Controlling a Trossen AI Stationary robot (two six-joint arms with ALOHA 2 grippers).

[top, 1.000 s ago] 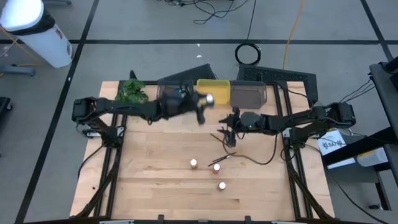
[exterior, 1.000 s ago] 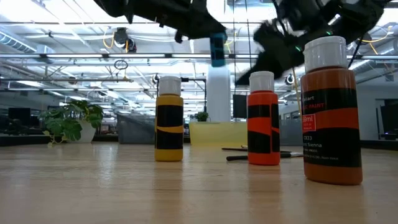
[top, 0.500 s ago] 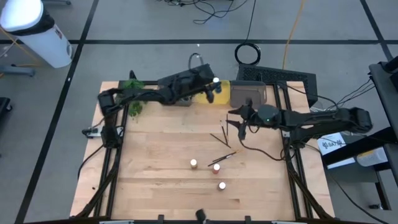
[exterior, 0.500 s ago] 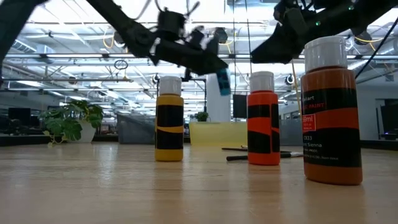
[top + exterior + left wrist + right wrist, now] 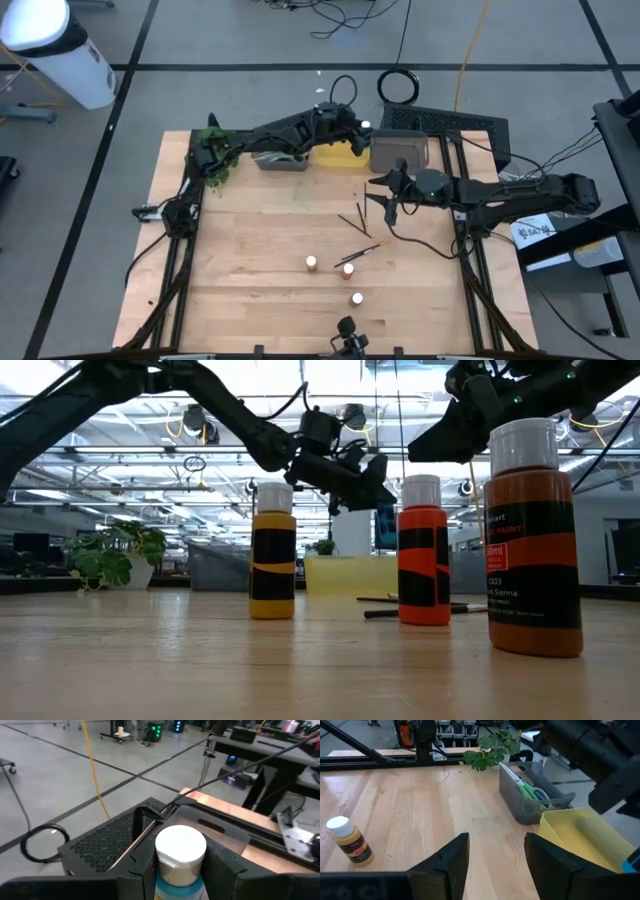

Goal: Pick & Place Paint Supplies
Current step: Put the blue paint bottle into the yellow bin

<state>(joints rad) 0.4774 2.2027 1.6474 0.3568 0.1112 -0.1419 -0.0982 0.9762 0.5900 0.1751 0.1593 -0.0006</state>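
I have the left gripper (image 5: 352,128) at the far edge of the desk (image 5: 250,250), over the yellow bin (image 5: 338,152); its fingers (image 5: 222,865) are closed on the blue paint bottle (image 5: 180,857), the white cap standing up between them. My worry is the release: in the high view the bottle's cap shows near the seam between the yellow bin and the grey bin beside it (image 5: 400,150), so if the fingers open here I think the bottle may strike a wall and fall outside, or land in the wrong bin; I cannot tell from above which bin is truly under it.

The right gripper (image 5: 389,205) hangs above the desk toward the right edge, its fingers (image 5: 452,857) apart and holding nothing; below it lie the thin brushes (image 5: 357,218). If it comes down carelessly it may scatter them, or push one against the three bottles (image 5: 346,269) standing nearer the front edge; those are upright and untouched.

Hard to make out: the body of the blue bottle is mostly hidden by the fingers; the brushes are too thin to count; only one pair of scissors (image 5: 530,792) shows, inside the other grey bin (image 5: 520,810) by the plant (image 5: 490,747); the second pair I do not see.
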